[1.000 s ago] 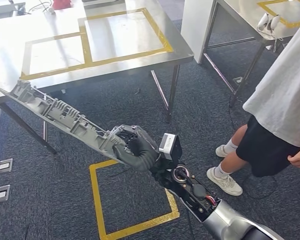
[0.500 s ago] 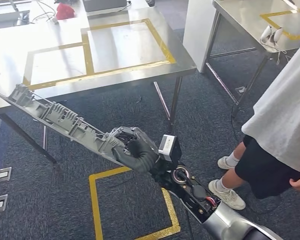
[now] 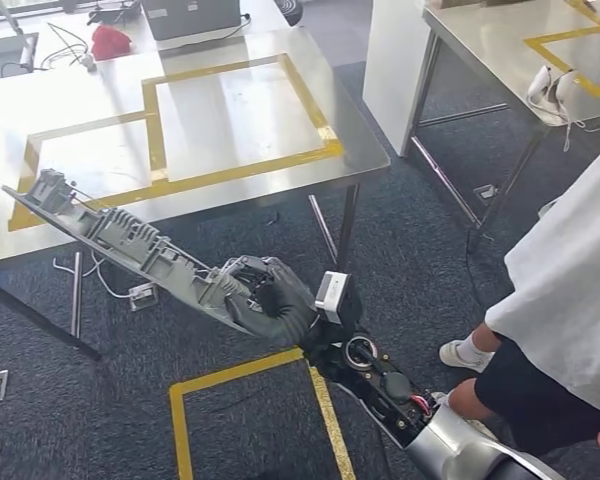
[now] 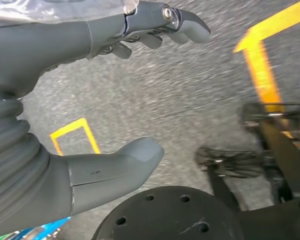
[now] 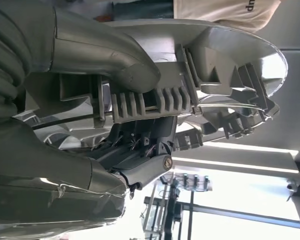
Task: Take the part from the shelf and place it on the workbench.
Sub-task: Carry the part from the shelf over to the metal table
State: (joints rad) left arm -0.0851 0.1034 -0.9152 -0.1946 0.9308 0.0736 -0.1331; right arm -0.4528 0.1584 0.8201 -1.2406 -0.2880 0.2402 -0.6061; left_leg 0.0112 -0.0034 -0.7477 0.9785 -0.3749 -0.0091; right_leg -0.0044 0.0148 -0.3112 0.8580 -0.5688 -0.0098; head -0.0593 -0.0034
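The robot's right hand (image 3: 276, 304) grips one end of the part (image 3: 123, 243), a long grey moulded plastic strip with ribs and clips along its length. The part is held in the air, slanting from the hand up and away to the robot's left, and its far end overlaps the near edge of the workbench (image 3: 229, 110), a steel-topped table marked with yellow tape rectangles (image 3: 161, 150); whether that end touches the bench top cannot be told. In the right wrist view the thumb and the darker fingers (image 5: 148, 170) are closed on opposite faces of the part (image 5: 201, 85), pinching it between them. The left hand (image 4: 84, 100) holds nothing: its thumb and fingers (image 4: 167, 22) are spread well apart above the dark carpet (image 4: 171, 95), which bears yellow tape lines. On the floor beneath the right forearm lies a yellow tape square (image 3: 206, 400). A red object (image 3: 110, 40) and cables lie at the far side of the workbench. A person (image 3: 569, 300) in a white shirt and dark shorts stands just to the robot's right, beside a second steel table (image 3: 493, 40).
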